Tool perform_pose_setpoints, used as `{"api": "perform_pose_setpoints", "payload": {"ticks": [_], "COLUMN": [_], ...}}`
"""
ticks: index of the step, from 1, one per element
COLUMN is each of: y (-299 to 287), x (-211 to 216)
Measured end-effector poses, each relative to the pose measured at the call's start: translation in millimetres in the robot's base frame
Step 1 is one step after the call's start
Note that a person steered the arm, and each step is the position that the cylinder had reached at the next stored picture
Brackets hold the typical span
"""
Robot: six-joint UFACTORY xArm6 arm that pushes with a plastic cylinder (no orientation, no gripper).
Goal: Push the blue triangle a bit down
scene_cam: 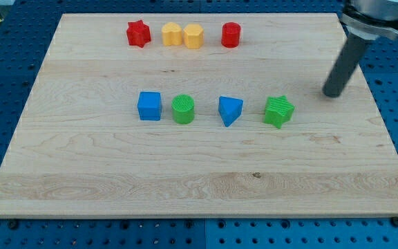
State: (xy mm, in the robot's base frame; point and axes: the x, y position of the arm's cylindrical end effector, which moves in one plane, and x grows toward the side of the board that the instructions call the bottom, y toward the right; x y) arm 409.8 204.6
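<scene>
The blue triangle (229, 110) lies near the middle of the wooden board (116, 180), between a green cylinder (183, 109) on its left and a green star (279, 111) on its right. My tip (334, 93) stands on the board at the view's right, up and to the right of the green star and well to the right of the blue triangle. It touches no block.
A blue cube (149, 106) sits left of the green cylinder. Along the view's top lie a red star (138, 33), two yellow blocks (171, 34) (194, 36) side by side, and a red cylinder (231, 34).
</scene>
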Motion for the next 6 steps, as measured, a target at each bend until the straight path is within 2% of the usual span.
{"api": "perform_pose_setpoints", "payload": {"ticks": [2, 3, 6], "y": [-130.5, -152.3, -168.4], "x": [-0.1, 2.7, 64.0]}}
